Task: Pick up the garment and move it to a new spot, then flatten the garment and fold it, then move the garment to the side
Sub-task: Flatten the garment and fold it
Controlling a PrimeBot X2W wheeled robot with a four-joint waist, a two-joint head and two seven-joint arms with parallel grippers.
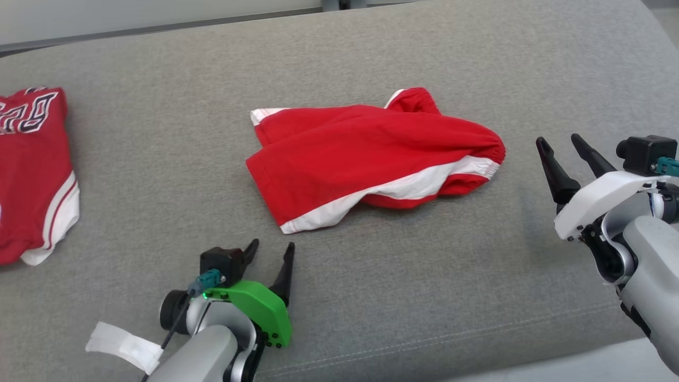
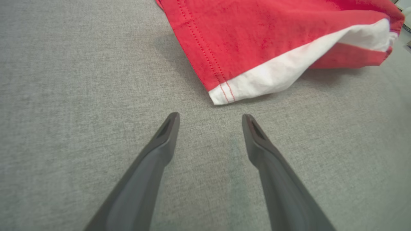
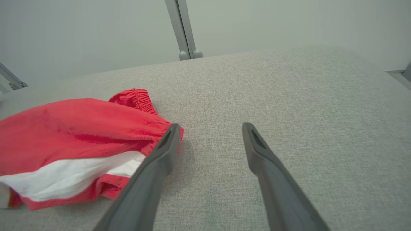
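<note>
A pair of red shorts with white side stripes (image 1: 366, 154) lies rumpled in the middle of the grey cushion (image 1: 371, 297), its elastic waistband toward the right. My left gripper (image 1: 271, 248) stands open just in front of the shorts' near hem corner (image 2: 221, 93), apart from it, nothing between its fingers. My right gripper (image 1: 559, 140) is open to the right of the waistband, a short way off. In the right wrist view the shorts (image 3: 77, 134) lie left of my open gripper (image 3: 210, 126).
A red jersey with white trim and lettering (image 1: 32, 170) lies at the cushion's far left. The cushion's front seam (image 1: 451, 339) runs close to the near edge. A pale wall and a metal post (image 3: 183, 29) stand behind the cushion.
</note>
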